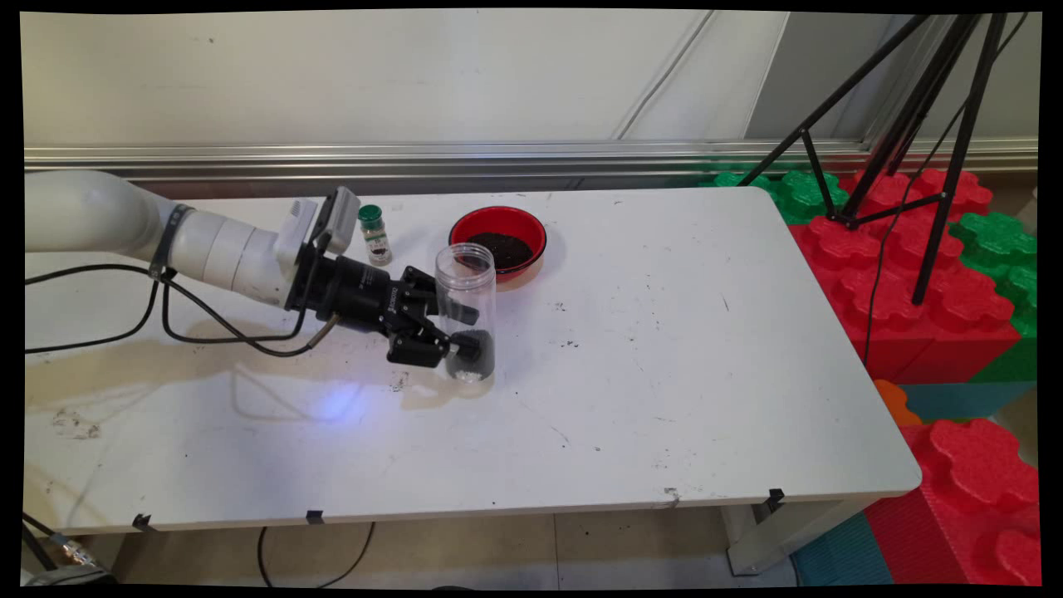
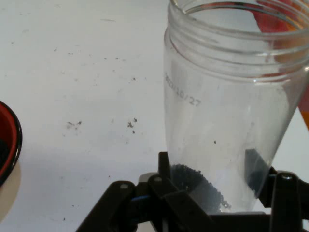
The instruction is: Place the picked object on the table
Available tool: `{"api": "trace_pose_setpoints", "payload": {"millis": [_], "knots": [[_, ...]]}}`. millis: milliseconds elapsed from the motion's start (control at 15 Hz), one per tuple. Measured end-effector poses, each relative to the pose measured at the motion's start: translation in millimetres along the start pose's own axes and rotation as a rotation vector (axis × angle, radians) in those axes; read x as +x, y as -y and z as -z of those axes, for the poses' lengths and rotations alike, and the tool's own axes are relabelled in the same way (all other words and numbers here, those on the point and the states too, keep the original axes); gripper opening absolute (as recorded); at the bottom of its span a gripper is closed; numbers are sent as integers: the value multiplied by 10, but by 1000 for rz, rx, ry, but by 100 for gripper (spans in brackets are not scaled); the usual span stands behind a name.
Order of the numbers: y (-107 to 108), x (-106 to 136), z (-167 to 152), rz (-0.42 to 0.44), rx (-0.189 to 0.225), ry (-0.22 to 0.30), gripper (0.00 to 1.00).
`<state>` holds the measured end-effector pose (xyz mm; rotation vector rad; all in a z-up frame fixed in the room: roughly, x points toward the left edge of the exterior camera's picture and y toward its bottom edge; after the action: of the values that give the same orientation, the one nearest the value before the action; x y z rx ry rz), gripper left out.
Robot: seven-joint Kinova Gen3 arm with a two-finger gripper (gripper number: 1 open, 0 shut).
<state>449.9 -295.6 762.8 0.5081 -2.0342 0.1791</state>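
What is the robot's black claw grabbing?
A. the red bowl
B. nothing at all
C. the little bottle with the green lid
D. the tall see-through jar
D: the gripper has its fingers closed around the lower part of the clear jar, which stands upright on the table with dark grains at its bottom.

Jar (image 2: pixel 231 121): rim and right side cut off by the hand view's edge.
Red bowl (image 2: pixel 7 142): only a sliver shows at the hand view's left edge.
Spice bottle (image 1: pixel 375 235): label too small to read.
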Motion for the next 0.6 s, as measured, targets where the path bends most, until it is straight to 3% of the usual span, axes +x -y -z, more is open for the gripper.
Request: {"api": "trace_pose_setpoints", "payload": {"millis": [600], "knots": [[95,-164,-151,-64,30,18,0]]}}
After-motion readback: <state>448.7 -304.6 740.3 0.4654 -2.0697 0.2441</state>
